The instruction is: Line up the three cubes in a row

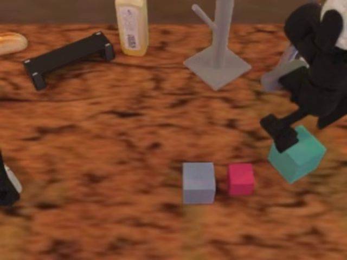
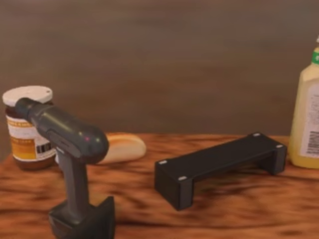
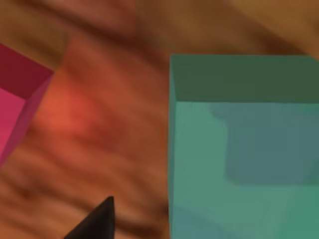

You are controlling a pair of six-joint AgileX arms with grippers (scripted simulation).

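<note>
The pale lavender-grey cube (image 1: 198, 182) and the small magenta-pink cube (image 1: 241, 179) sit side by side near the table's front middle, a narrow gap between them. To their right stands the large teal-green cube (image 1: 301, 157), turned at an angle and slightly farther back. My right gripper (image 1: 283, 138) hangs over the teal cube's (image 3: 244, 149) back left corner, open. One dark fingertip (image 3: 99, 219) shows beside the cube's face without touching it; the other finger is hidden. The magenta cube (image 3: 15, 109) lies off to the side. My left gripper (image 1: 5, 187) rests parked at the table's left edge.
Along the back stand a yellow bottle (image 1: 132, 27), a black bridge-shaped block (image 1: 69, 56), a grey rack on a square base (image 1: 218, 59) and a bread roll (image 1: 11, 42). The left wrist view shows a grey drill (image 2: 75, 149) and a jar (image 2: 27, 127).
</note>
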